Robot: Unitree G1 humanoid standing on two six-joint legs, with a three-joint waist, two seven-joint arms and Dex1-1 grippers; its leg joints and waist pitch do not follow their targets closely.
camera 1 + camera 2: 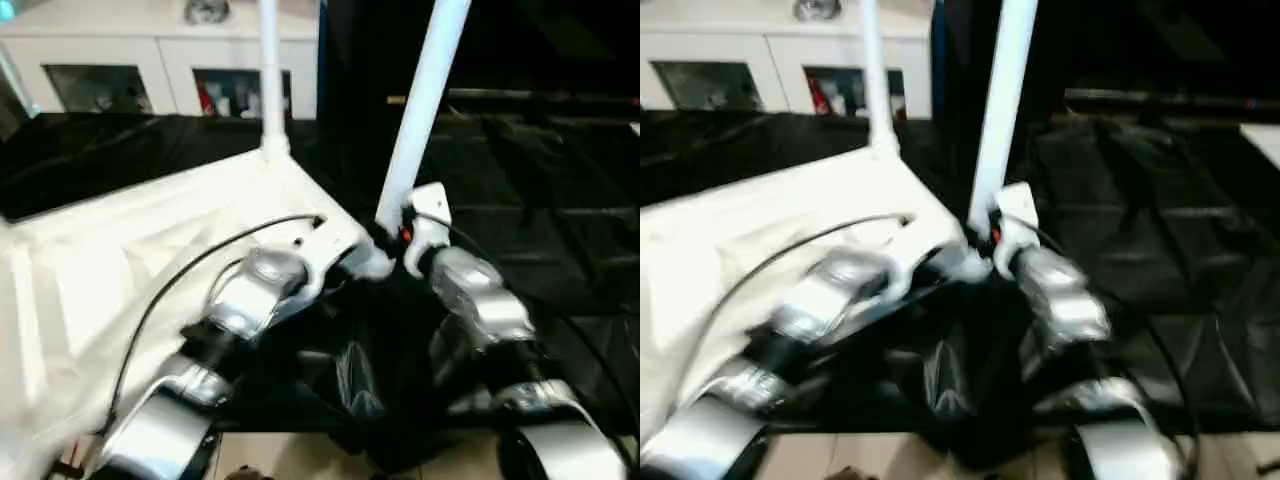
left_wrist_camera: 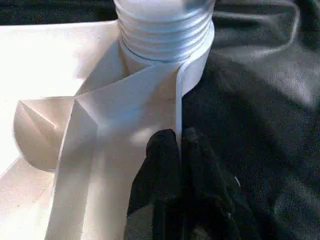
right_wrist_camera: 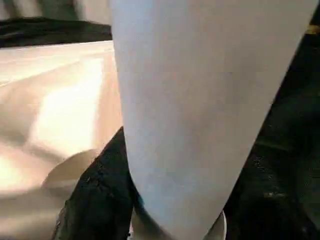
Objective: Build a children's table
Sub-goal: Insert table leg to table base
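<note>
The worktop (image 1: 560, 190) is draped in wrinkled black cloth. The white plastic tabletop (image 1: 120, 260) lies directly on it, underside up, its ribs showing. Black cloth stretches bare beyond the tabletop's far edge and well out past its near corner socket (image 2: 165, 55), where it bunches into glossy folds just beside the socket.
</note>
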